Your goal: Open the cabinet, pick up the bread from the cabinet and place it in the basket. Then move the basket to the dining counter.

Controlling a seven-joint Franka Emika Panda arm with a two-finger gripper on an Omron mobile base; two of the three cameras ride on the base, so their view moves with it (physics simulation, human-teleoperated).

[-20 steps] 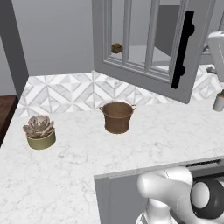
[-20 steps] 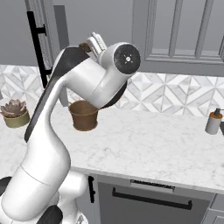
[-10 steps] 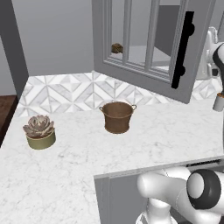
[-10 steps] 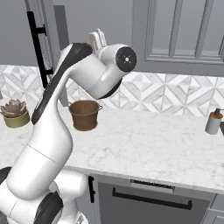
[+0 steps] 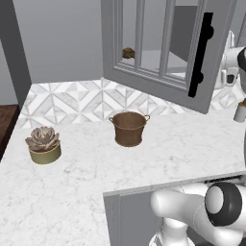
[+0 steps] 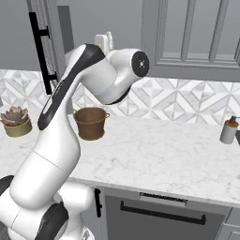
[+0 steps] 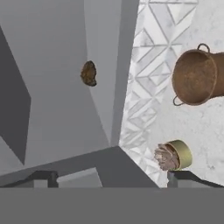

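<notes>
The claw [image 7: 109, 177] gapes wide and empty, the bread [image 7: 89, 73] well ahead of it.

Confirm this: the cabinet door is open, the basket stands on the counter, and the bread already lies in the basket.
One thing is wrong: the bread still lies on the shelf inside the cabinet, as the left base view shows. The door is open and the basket stands on the counter, empty.

My way into the cabinet [image 5: 144, 60] is free: its door [image 5: 166, 53] hangs swung wide. The basket [image 5: 129, 128] stands below, near the worktop's [image 5: 96, 168] back edge.
</notes>
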